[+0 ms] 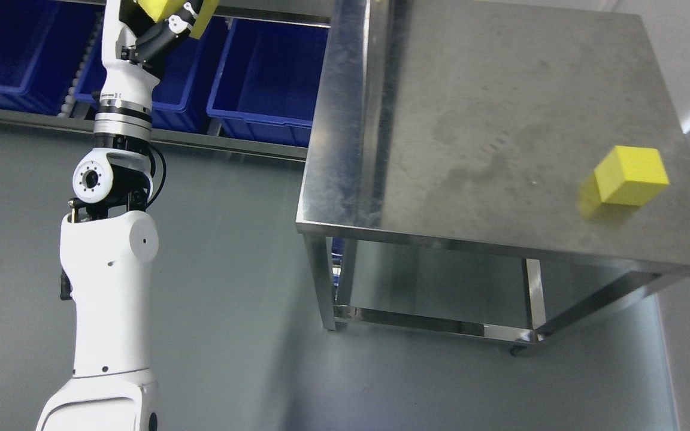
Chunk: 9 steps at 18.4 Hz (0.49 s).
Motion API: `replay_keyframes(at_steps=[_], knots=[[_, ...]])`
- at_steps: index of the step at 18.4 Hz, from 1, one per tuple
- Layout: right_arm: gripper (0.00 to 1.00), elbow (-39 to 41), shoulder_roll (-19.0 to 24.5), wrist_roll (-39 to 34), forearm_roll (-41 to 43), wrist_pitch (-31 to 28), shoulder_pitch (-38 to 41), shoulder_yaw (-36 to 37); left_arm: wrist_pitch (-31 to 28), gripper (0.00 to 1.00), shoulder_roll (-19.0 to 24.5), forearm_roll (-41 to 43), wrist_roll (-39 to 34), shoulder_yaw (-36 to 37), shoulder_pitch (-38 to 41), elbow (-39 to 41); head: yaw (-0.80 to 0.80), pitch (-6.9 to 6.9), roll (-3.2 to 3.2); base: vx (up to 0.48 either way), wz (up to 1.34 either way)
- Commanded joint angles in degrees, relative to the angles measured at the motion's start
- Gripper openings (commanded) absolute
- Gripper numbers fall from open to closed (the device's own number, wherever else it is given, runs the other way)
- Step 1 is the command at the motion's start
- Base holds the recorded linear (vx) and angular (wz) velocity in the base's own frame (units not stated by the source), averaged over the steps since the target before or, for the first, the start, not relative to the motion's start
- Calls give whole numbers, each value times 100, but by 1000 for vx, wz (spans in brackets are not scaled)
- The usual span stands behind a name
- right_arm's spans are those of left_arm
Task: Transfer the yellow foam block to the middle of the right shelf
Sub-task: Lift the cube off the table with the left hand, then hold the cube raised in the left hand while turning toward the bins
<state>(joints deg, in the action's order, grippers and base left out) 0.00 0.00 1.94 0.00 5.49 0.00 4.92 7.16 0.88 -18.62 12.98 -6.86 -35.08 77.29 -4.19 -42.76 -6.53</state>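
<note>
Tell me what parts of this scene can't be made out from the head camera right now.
- Left robot hand: cut off by the top edge; the fingers barely show.
- Yellow foam at that hand: only a sliver shows, so its full shape is hidden.
- Blue bins: the left one's far side runs past the top edge.
- Steel table: its top hides most of the lower shelf.
- Right arm: out of view.
- Yellow block on the table: fully visible.

left arm raised high, hand (168, 21) clasped at top edge.

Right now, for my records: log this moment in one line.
left hand: holding yellow foam block, raised | second yellow block: on steel table | right: unseen
</note>
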Motion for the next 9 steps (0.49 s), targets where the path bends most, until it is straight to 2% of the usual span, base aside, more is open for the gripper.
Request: replay_keyframes(at_steps=[1, 9], knots=[[100, 100, -100, 0, -18, -5, 9, 0, -92, 37, 12, -98, -6, -642, 282, 848, 0, 0, 0, -55, 710], [100, 100, -100, 0, -18, -5, 9, 0, -198, 37, 12, -98, 12, -659, 872, 1367, 0, 0, 0, -32, 686]])
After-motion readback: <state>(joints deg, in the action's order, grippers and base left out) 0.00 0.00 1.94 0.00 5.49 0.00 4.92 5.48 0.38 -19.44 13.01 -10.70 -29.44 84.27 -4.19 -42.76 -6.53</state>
